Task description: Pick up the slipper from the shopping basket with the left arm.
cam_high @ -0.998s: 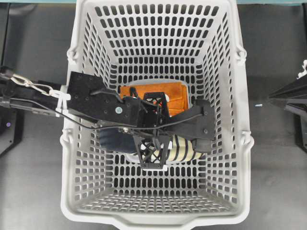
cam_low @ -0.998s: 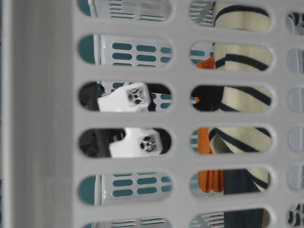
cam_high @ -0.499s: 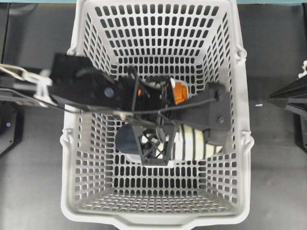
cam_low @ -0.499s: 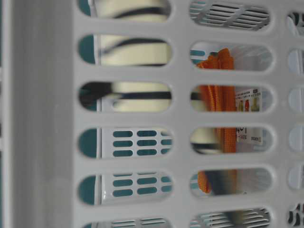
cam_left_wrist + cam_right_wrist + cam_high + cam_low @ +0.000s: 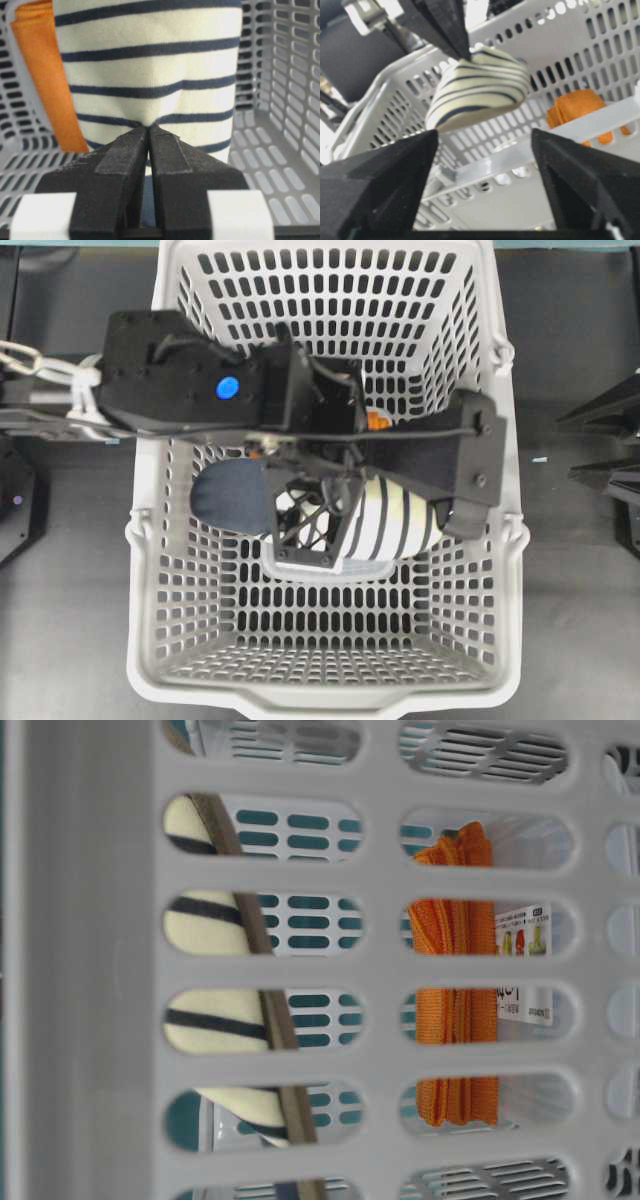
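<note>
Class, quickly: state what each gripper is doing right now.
Left gripper: closed, pinching the slipper.
Right gripper: open, holding nothing.

Dark grey matte surface (image 5: 70,570) w/ one big light grey slotted plastic shopping basket (image 5: 480,640) sitting right on it, approx centre. Tiny pale speck (image 5: 539,459) on the surface just off the basket's right side.
</note>
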